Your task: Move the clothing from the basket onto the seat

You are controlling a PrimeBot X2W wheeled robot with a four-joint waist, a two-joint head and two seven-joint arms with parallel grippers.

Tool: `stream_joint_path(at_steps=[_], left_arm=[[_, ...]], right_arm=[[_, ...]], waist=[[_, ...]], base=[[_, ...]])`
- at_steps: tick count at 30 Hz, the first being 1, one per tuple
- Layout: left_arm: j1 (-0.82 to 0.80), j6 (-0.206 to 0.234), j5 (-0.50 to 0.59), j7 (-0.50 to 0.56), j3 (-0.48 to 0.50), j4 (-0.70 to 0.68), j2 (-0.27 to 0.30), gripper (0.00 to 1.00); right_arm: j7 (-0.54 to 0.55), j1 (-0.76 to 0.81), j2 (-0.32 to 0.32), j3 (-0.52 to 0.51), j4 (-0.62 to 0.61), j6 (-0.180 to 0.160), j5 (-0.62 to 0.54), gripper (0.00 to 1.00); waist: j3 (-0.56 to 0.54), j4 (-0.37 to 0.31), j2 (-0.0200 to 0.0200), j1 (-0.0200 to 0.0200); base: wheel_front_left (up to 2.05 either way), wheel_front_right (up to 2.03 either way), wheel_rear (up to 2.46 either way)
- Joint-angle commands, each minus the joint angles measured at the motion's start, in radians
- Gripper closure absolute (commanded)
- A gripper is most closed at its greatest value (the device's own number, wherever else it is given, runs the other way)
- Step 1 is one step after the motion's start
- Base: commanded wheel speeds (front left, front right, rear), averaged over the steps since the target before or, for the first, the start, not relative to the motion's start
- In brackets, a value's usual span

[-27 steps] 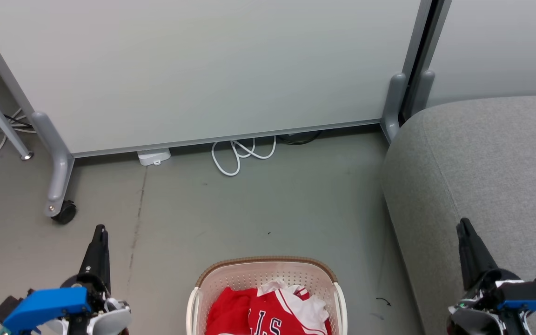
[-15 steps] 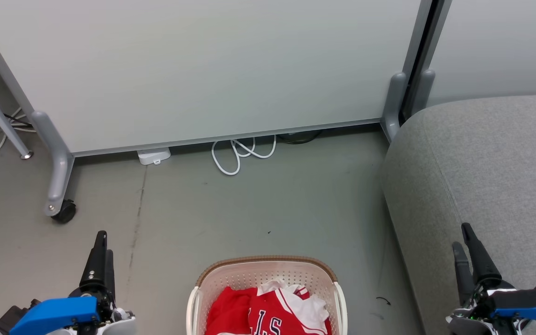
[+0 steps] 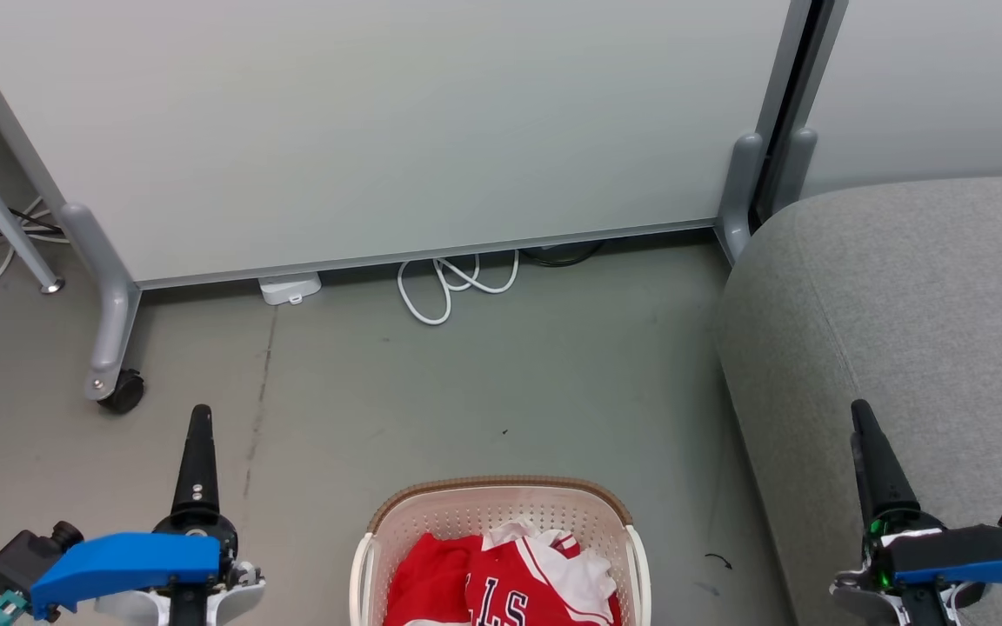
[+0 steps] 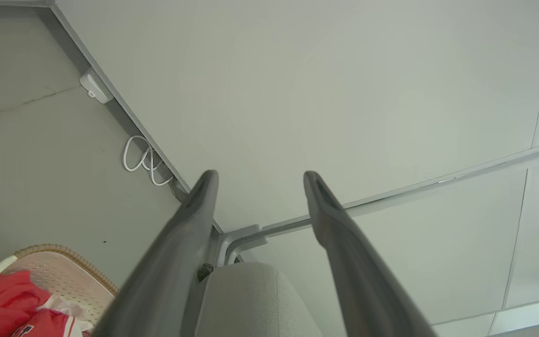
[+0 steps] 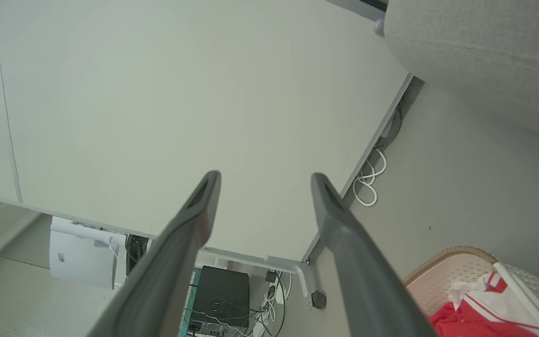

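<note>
A grey floor runs to a pale partition panel on castered feet, with a coiled white cable lying at its base.

1. Left end effector: it sits at the near left, over bare floor, fingers pointing toward the far panel. The left wrist view shows the two fingers apart with nothing between them.

2. Basket: it stands on the floor at near centre, between the two arms. The head view's near edge cuts it off, so its long axis cannot be told.

3. Clothing: it lies inside the basket as a crumpled red heap with white trim. White black-edged lettering shows on the upper fold. The heap has no clear long axis and sits below the brown rim.

4. Right end effector: it sits at the near right, over the seat's left edge. The right wrist view shows its fingers spread and empty.

5. Seat: the grey upholstered surface fills the right side, well apart from the basket.

The clothing lies right of and nearer than the left fingertips, and left of and nearer than the right fingertips. Either arm must swing inward and descend. The left tips appear slightly closer to the basket. The right arm is judged to have the shorter carry to the seat.
</note>
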Motion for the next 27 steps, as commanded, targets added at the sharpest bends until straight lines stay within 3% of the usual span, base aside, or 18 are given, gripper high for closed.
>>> stream_joint_path(at_steps=[1, 27], left_arm=[[-0.031, 0.005, 0.041, -0.011, -0.008, -0.024, 0.007, 0.00], [-0.044, 0.070, 0.549, -0.106, -0.122, -0.030, 0.009, 0.00]], right_arm=[[-0.010, -0.025, -0.005, 0.005, -0.023, 0.002, -0.036, 0.00], [-0.105, -0.026, -0.009, 0.062, -0.066, 0.003, -0.522, 0.00]], waist=[[0.000, 0.000, 0.0000, 0.0000], [0.001, 0.011, 0.0000, 0.0000]], base=[[0.00, 0.00, 0.00], [0.00, 0.00, 0.00]])
